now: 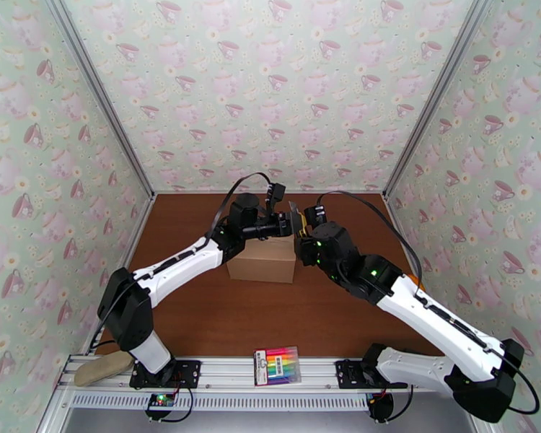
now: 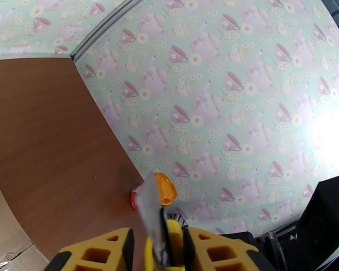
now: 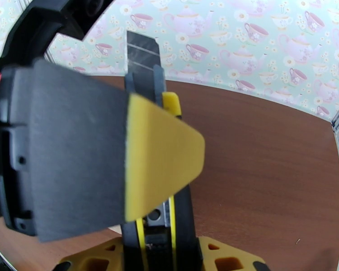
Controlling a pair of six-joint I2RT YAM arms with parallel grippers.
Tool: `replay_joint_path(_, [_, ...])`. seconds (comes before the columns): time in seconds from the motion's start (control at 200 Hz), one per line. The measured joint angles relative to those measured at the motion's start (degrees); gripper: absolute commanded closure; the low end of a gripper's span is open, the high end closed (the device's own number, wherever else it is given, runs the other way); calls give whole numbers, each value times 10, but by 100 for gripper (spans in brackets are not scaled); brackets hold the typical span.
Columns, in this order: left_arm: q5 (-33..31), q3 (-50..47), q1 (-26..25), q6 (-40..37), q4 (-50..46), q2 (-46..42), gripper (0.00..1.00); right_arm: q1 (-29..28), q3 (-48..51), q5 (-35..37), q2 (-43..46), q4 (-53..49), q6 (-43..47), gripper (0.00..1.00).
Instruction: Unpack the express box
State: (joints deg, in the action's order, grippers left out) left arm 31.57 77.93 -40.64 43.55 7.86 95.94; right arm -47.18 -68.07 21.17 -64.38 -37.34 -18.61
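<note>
1. The box is placed mid-table, just below both grippers.
2. A knife is clamped in the right gripper, with its blade extended.
3. The left gripper is set narrowly around the same knife; whether the knife is actually pinched cannot be told.
</note>
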Motion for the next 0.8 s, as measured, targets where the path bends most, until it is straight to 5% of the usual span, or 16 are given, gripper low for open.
replay_joint_path(0.22, [11, 9, 0, 14, 9, 2, 100, 1, 0, -2, 0, 3, 0, 68])
replay_joint_path(0.426, [12, 9, 1, 17, 10, 2, 100, 2, 0, -2, 0, 5, 0, 67])
replay_joint_path(0.621, [12, 8, 3, 26, 27, 2, 100, 3, 5, -4, 9, 19, -7, 31])
replay_joint_path(0.801, [-14, -2, 8, 26, 33, 1, 100, 3, 19, -4, 23, 44, -22, 20])
